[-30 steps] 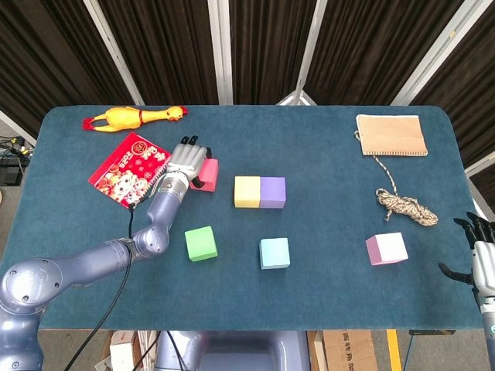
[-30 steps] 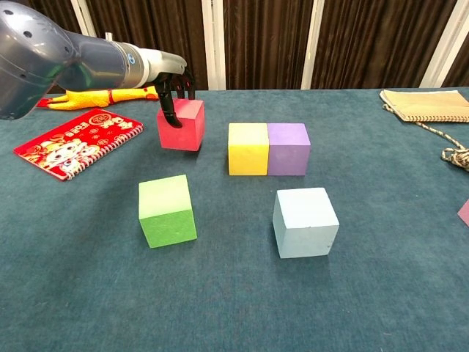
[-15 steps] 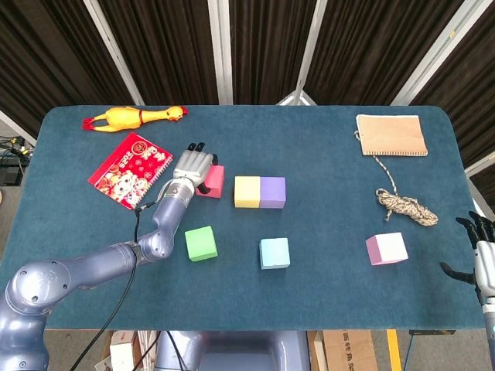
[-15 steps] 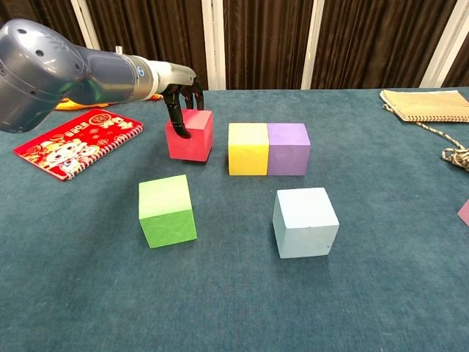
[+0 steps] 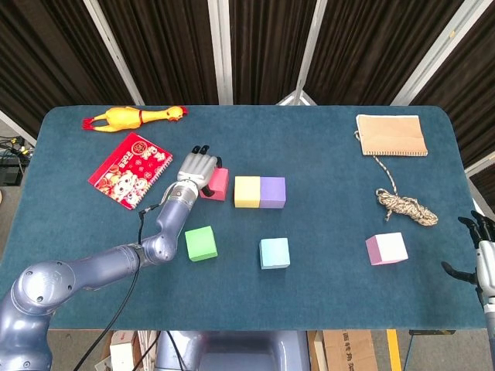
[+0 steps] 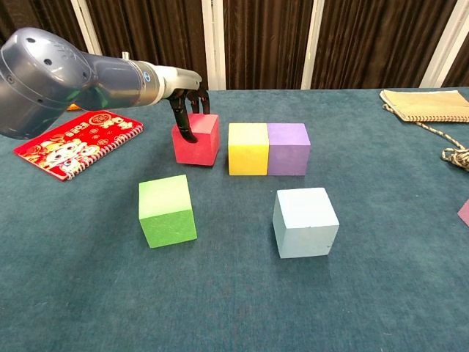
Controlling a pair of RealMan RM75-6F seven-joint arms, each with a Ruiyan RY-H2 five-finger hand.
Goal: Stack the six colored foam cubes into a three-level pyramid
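Observation:
My left hand (image 5: 196, 167) grips the red cube (image 5: 217, 184) from its left side and top; the cube (image 6: 198, 141) stands slightly turned on the table, a narrow gap from the yellow cube (image 5: 247, 192). The purple cube (image 5: 272, 192) touches the yellow one (image 6: 248, 148) on its right. Nearer the front lie the green cube (image 5: 201, 243) and the light blue cube (image 5: 274, 253), well apart. A pink cube (image 5: 386, 248) sits alone at the right. My right hand (image 5: 481, 259) hangs at the table's right edge, fingers apart, holding nothing.
A rubber chicken (image 5: 135, 116) and a red notebook (image 5: 130, 169) lie at the back left. A brown notebook (image 5: 391, 134) with a coiled rope (image 5: 406, 205) is at the back right. The table's blue cloth (image 5: 325, 294) runs bare along the front.
My left hand has carried the red cube to the right, from beside the notebook to just left of the yellow cube, and brought it down to the table. The right hand stayed put.

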